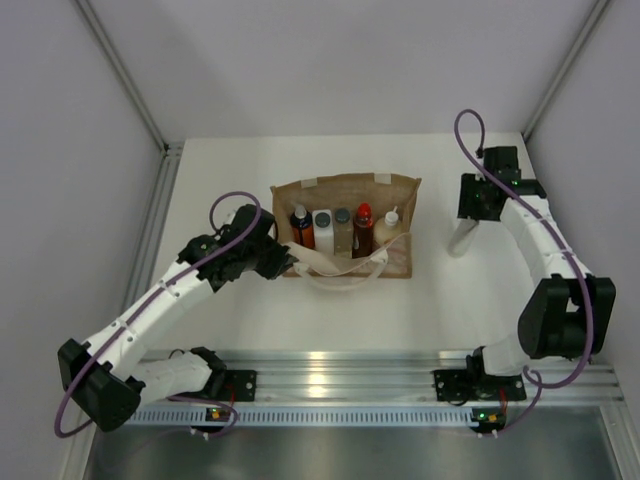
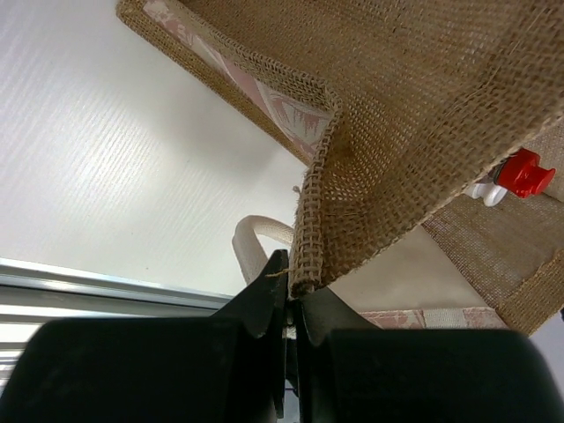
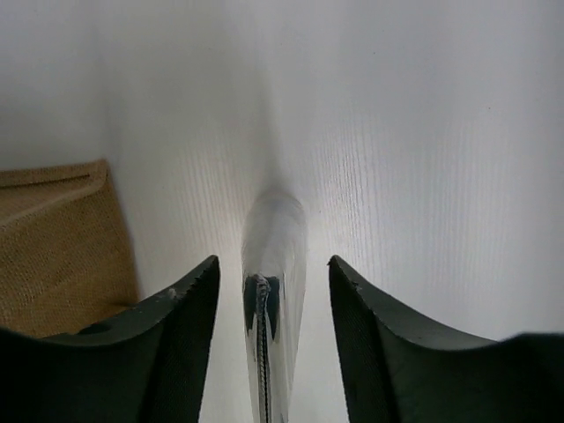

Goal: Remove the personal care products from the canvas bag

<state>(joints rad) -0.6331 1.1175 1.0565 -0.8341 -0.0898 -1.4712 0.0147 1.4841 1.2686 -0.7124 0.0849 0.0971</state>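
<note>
The canvas bag stands open mid-table with several personal care products upright in a row inside: an orange bottle, a white squarish one, a grey-capped clear one, a red one and a cream one. My left gripper is shut on the bag's woven rim at its left front corner. A red cap peeks past the fabric. Right of the bag, my right gripper is open, with a blurred silvery tube between its fingers, touching neither.
The bag's cream looped handle droops over its front toward the arms. A metal rail runs along the near edge. Grey walls close in on both sides, and the right arm's elbow sits near the right wall.
</note>
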